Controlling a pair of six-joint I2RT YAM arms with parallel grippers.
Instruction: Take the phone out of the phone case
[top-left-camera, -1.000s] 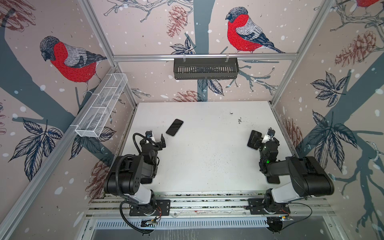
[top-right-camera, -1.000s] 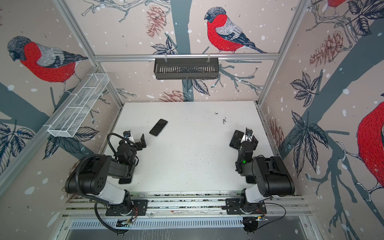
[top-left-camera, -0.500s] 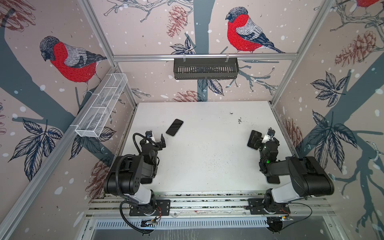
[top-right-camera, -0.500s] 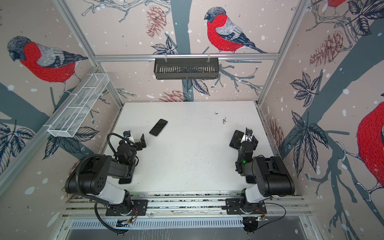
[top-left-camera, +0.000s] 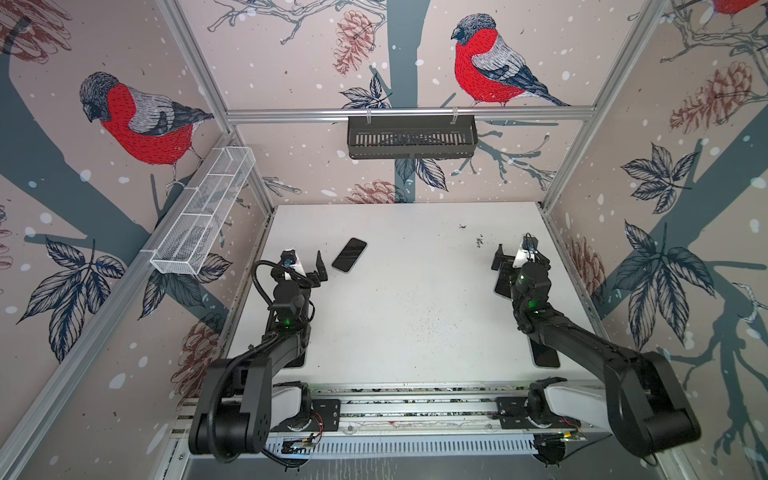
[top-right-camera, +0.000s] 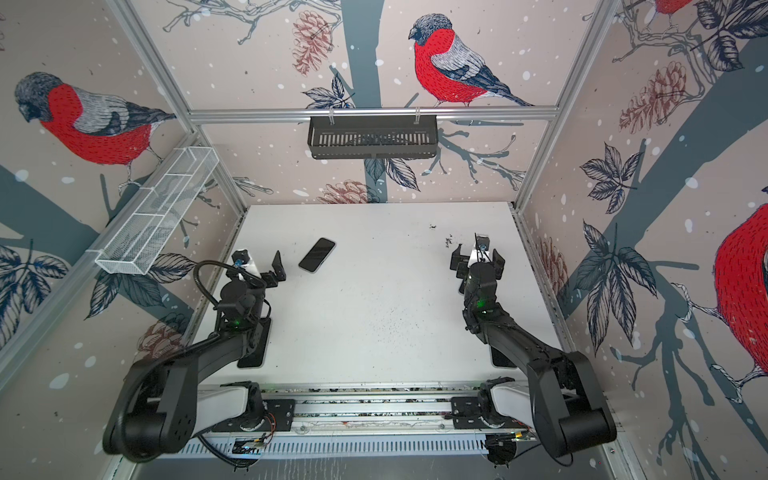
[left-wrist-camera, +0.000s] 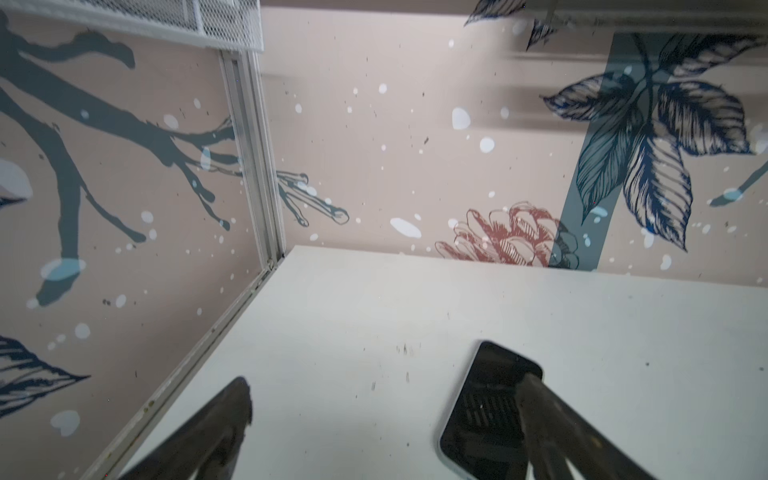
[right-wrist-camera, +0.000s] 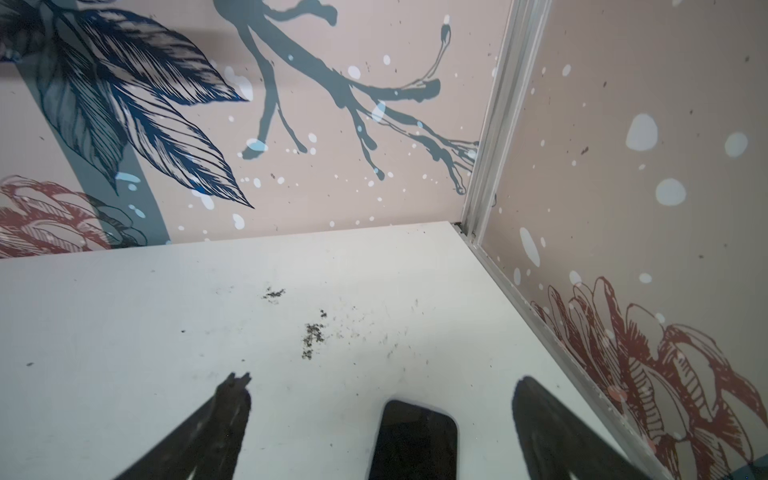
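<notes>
In both top views the phone (top-left-camera: 349, 254) is lying flat, screen up, on the white table (top-left-camera: 415, 299), at about 10 o'clock from the table's middle. The left gripper (top-left-camera: 305, 262) is hovering just beside it, with the phone at its 2 o'clock. Its jaws are standing wide apart and holding nothing. At 3 o'clock from the table's middle the right gripper (top-left-camera: 515, 254) is likewise gaping empty over a second dark slab (top-left-camera: 500, 279). That slab is showing only in part below the wrist, and I cannot tell whether it is a bare case or another phone.

In the left wrist view the phone (left-wrist-camera: 486, 409) is showing a thin pale rim around the glass, which I am reading as the case lip. 1 finger (left-wrist-camera: 552, 428) is crossing in front of its long edge; whether it is touching is unclear.

In the right wrist view the dark slab (right-wrist-camera: 415, 440) is sitting between the 2 spread fingers (right-wrist-camera: 224, 419), apart from both.

The phone is looking stiff, light, glassy-slick and breakable, and the lip is probably pliable. Lying flat, it is offering little to pinch. The long edges are looking like the place to hold while the other claw is peeling the lip at 1 corner. Squeezing the glass faces is risking a slip.
</notes>
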